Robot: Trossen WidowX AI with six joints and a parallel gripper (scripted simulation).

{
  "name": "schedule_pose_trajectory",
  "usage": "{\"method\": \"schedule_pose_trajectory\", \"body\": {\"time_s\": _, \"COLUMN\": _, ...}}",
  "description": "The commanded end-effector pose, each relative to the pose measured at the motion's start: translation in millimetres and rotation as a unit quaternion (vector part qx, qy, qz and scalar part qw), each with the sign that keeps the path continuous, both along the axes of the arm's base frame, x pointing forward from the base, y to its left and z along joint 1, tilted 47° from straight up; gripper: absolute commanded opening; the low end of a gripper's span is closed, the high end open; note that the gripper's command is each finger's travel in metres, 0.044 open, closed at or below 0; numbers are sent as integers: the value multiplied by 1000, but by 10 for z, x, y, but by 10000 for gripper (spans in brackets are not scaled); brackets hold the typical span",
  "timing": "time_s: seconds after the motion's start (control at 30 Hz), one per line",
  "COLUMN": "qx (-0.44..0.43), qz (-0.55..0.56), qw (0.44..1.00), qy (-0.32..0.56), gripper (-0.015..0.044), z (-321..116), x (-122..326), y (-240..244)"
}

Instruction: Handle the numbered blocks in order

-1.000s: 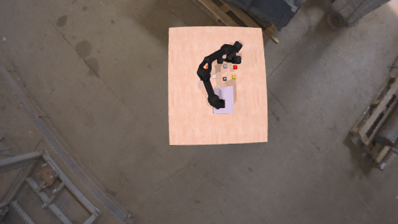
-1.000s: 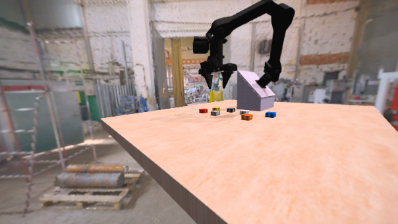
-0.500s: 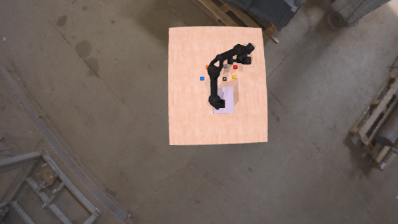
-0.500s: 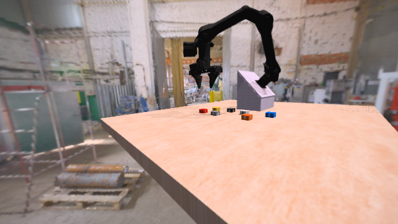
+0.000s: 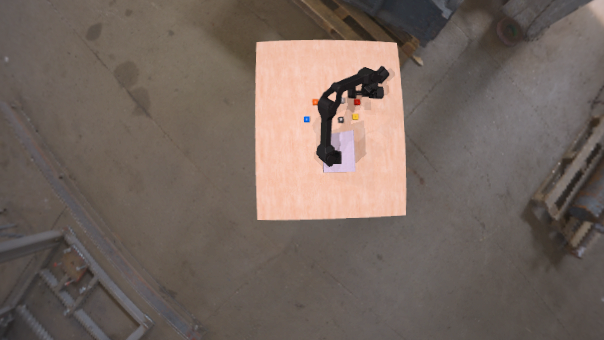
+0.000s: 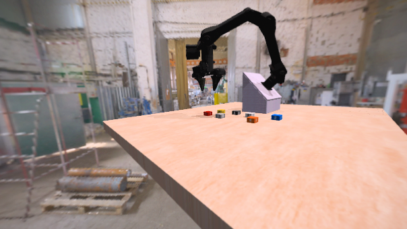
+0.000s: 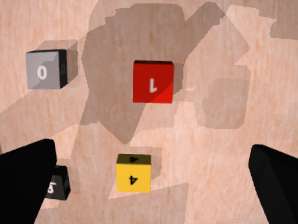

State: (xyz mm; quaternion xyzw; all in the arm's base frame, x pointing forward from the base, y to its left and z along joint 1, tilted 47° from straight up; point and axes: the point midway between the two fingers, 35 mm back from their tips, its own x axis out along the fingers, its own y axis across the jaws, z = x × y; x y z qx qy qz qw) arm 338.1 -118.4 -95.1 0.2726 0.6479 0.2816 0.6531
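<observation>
My gripper (image 6: 208, 89) (image 7: 154, 155) is open and empty, high above the table near the red block. The red block (image 5: 357, 102) (image 6: 207, 113) (image 7: 153, 82) shows 1. The grey block (image 5: 343, 101) (image 6: 220, 116) (image 7: 42, 71) shows 0. The yellow block (image 5: 355, 116) (image 6: 221, 111) (image 7: 133, 175) shows 4. The left finger partly covers the black block (image 5: 341, 120) (image 6: 236, 112) (image 7: 61, 183) in the wrist view; its digit is unclear. The orange block (image 5: 315, 102) (image 6: 252, 119), blue block (image 5: 306, 119) (image 6: 276, 117) and white block (image 6: 249, 114) have no readable digits.
The arm's base stands on a pale purple wedge-shaped stand (image 5: 347, 145) (image 6: 254, 97) on the wooden table (image 5: 285, 195) (image 6: 286, 161). In the top view the arm passes over the middle of the blocks and hides the white one. Shadows of the arm fall around the red block.
</observation>
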Motion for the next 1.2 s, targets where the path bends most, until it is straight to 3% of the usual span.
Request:
{"method": "schedule_pose_trajectory", "body": {"time_s": 0.0, "qx": -1, "qz": 3, "qw": 1000, "qy": 0, "gripper": 400, "z": -4, "x": -4, "y": -2}}
{"method": "schedule_pose_trajectory", "body": {"time_s": 0.27, "qx": -1, "qz": 3, "qw": 1000, "qy": 0, "gripper": 400, "z": 15, "x": 1, "y": 15}}
{"method": "schedule_pose_trajectory", "body": {"time_s": 0.53, "qx": 2, "qz": 3, "qw": 1000, "qy": 1, "gripper": 400, "z": 667, "x": 57, "y": 658}}
{"method": "schedule_pose_trajectory", "body": {"time_s": 0.8, "qx": 2, "qz": 3, "qw": 1000, "qy": 1, "gripper": 400, "z": 642, "x": 61, "y": 682}}
{"method": "schedule_pose_trajectory", "body": {"time_s": 0.97, "qx": 4, "qz": 3, "qw": 1000, "qy": 0, "gripper": 400, "z": 133, "x": 57, "y": 1229}}
{"method": "schedule_pose_trajectory", "body": {"time_s": 1.17, "qx": 4, "qz": 3, "qw": 1000, "qy": 0, "gripper": 400, "z": 113, "x": 53, "y": 1253}}
